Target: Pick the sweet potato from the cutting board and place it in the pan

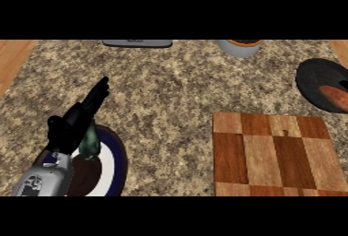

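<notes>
Your left hand (76,120) rose from the lower left on its grey forearm (44,180), fingers (100,91) extended straight.

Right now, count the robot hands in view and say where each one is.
1. The left hand is at the view's left, fingers straight, above a blue-rimmed plate. The right hand shows nowhere in this view.
</notes>
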